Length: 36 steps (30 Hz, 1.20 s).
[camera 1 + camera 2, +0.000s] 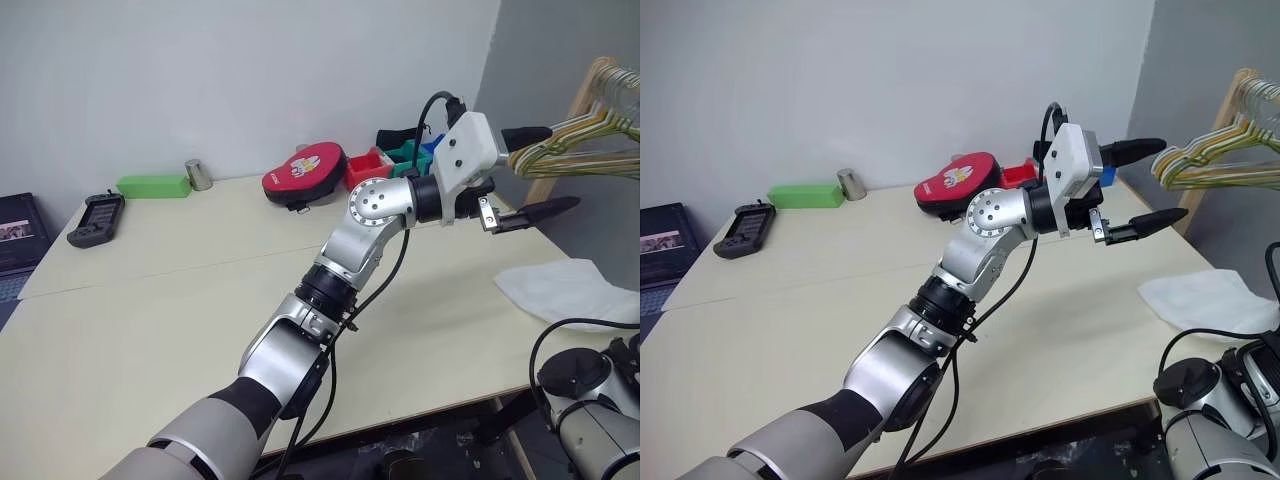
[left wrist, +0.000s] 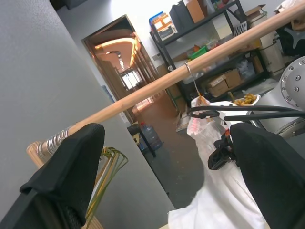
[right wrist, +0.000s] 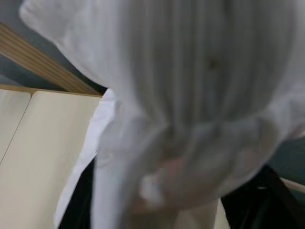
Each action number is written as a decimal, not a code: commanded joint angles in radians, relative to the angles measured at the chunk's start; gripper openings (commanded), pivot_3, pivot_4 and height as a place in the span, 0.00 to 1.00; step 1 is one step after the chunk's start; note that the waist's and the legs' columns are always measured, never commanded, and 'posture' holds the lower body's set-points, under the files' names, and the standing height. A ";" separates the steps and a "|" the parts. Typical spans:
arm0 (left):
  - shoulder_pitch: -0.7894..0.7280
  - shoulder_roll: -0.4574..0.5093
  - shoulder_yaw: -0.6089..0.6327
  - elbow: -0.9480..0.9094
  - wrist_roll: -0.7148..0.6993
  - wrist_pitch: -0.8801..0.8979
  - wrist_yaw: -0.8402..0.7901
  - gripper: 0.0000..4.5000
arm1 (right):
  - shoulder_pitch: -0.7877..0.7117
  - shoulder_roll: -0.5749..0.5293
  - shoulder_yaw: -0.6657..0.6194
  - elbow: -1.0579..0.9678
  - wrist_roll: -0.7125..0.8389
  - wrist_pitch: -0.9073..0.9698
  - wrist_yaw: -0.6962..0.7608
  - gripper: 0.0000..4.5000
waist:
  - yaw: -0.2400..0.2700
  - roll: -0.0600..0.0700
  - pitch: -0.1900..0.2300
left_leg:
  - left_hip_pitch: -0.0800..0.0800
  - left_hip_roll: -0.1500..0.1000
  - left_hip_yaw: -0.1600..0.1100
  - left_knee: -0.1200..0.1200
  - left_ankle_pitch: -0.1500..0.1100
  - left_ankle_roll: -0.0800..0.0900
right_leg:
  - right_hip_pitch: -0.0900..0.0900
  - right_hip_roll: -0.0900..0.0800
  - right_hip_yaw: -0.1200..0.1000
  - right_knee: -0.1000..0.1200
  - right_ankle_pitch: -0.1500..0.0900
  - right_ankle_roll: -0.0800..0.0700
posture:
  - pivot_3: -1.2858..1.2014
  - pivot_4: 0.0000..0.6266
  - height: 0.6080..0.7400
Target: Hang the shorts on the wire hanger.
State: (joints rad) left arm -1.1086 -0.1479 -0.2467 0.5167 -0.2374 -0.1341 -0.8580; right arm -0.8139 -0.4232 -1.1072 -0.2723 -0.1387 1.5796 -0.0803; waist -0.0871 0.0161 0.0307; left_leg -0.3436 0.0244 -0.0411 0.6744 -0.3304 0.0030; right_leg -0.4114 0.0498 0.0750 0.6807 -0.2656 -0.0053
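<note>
At the far left, a dark laptop lies at the edge of the cream rectangular worktop. Beside it rests a black handheld controller. Further right along the rear edge stand a flat green rectangular box and a small upright metal can. Next comes a red oval zip pouch with a printed figure, followed by small red, green and blue bins at the back, partly hidden by the arm.

The left arm extends across the middle of the worktop, raised above the surface. The left end effector points toward the right, its two black fingers spread wide apart with nothing between them. Its upper finger sits just beside a bunch of coloured hangers on a pale wooden rail at the right.

In the left wrist view, a thin wire hanger hangs by its hook from that rail, with the white thin-fabric shorts draped below it.

On the right end of the worktop, a portion of the white fabric lies at the edge, above the right arm at the lower right corner. In the right wrist view the white fabric hangs directly in front of the camera; the right end effector is partly open.
</note>
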 commanded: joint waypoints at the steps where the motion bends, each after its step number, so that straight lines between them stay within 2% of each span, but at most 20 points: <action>1: -0.029 -0.039 0.023 -0.022 -0.010 -0.012 0.014 1.00 | 0.033 0.013 0.106 -0.115 -0.015 -0.003 -0.020 0.79 | 0.000 0.000 0.000 | 0.000 0.000 0.000 0.000 0.000 0.000 | 0.000 0.000 0.000 0.000 0.000 0.000 | 0.49 0.00 1.00; 5: -0.018 -0.032 0.020 -0.030 -0.007 -0.010 0.012 1.00 | 0.107 0.044 0.242 -0.252 -0.051 0.005 -0.064 0.99 | 0.000 0.000 0.000 | 0.000 0.000 0.000 0.000 0.000 0.000 | 0.000 0.000 0.000 0.000 -0.001 0.001 | 0.49 0.00 1.00; 6: -0.015 -0.030 0.019 -0.033 -0.007 -0.009 0.011 1.00 | 0.117 0.051 0.270 -0.282 -0.063 0.006 -0.075 1.00 | 0.000 0.000 0.000 | 0.000 0.000 0.000 0.000 0.000 0.000 | 0.000 0.000 0.000 0.000 -0.001 0.001 | 0.49 0.00 1.00; 12: -0.011 -0.024 0.020 -0.036 -0.011 -0.002 0.005 1.00 | 0.107 0.083 0.413 -0.402 -0.146 0.001 -0.164 1.00 | 0.000 0.000 0.001 | 0.000 0.000 0.000 0.000 0.000 0.000 | 0.000 0.000 0.000 0.000 -0.001 0.002 | 0.48 0.00 1.00; 17: -0.021 -0.022 0.027 -0.025 -0.011 -0.006 0.006 1.00 | 0.112 0.045 0.557 -0.424 -0.169 -0.045 -0.173 1.00 | 0.000 -0.001 0.001 | 0.000 0.000 0.000 0.000 0.000 -0.001 | 0.000 0.000 0.000 0.000 -0.001 0.002 | 0.49 0.00 1.00; 20: -0.020 -0.015 0.032 -0.028 -0.010 -0.006 0.009 1.00 | 0.137 0.011 0.661 -0.409 -0.162 -0.108 -0.152 1.00 | -0.001 -0.001 0.001 | 0.000 0.000 0.000 0.000 0.000 -0.001 | 0.000 0.000 0.000 0.000 -0.001 0.002 | 0.49 0.00 1.00; 23: -0.010 0.006 0.044 -0.033 -0.007 0.002 0.017 1.00 | 0.165 0.026 0.757 -0.374 -0.106 -0.205 -0.084 1.00 | -0.003 -0.002 0.002 | 0.000 0.000 0.000 0.000 0.000 -0.001 | 0.000 0.000 0.000 0.000 -0.001 0.001 | 0.49 0.00 1.00; 25: 0.003 0.031 0.061 -0.034 -0.006 0.020 0.026 1.00 | 0.194 0.051 0.823 -0.346 -0.064 -0.265 -0.029 1.00 | -0.004 -0.002 0.002 | 0.000 0.000 0.000 -0.001 0.000 0.000 | 0.000 0.000 0.000 0.000 -0.002 0.001 | 0.50 0.00 1.00; 29: 0.044 0.107 0.100 -0.013 0.033 0.059 0.115 1.00 | 0.231 0.145 0.865 -0.239 0.024 -0.389 0.054 1.00 | -0.003 -0.002 0.002 | 0.001 0.000 0.000 -0.001 0.000 -0.001 | 0.000 0.000 0.000 0.000 -0.001 0.001 | 0.51 0.00 1.00; 33: 0.123 0.198 0.167 -0.041 0.067 0.104 0.243 1.00 | 0.235 0.186 0.901 -0.132 0.036 -0.497 0.051 1.00 | 0.007 -0.003 0.003 | 0.001 0.000 -0.002 -0.001 0.000 -0.001 | 0.000 0.000 -0.001 0.000 -0.001 0.001 | 0.55 0.00 1.00; 36: 0.240 0.276 0.216 -0.157 0.040 0.209 0.269 1.00 | 0.223 0.216 0.921 -0.031 0.049 -0.587 0.047 1.00 | 0.017 -0.005 0.003 | 0.000 0.000 -0.004 -0.001 0.002 -0.003 | 0.000 0.000 -0.002 0.000 -0.001 0.001 | 0.57 0.00 1.00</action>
State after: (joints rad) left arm -0.8986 0.0989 -0.0734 0.4515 -0.1803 0.0235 -0.6107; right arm -0.5642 -0.2154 -0.1984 -0.3330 -0.0980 1.0635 -0.0272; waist -0.0696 0.0114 0.0335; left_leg -0.3433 0.0248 -0.0467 0.6733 -0.3285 -0.0005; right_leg -0.4116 0.0497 0.0731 0.6811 -0.2669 -0.0041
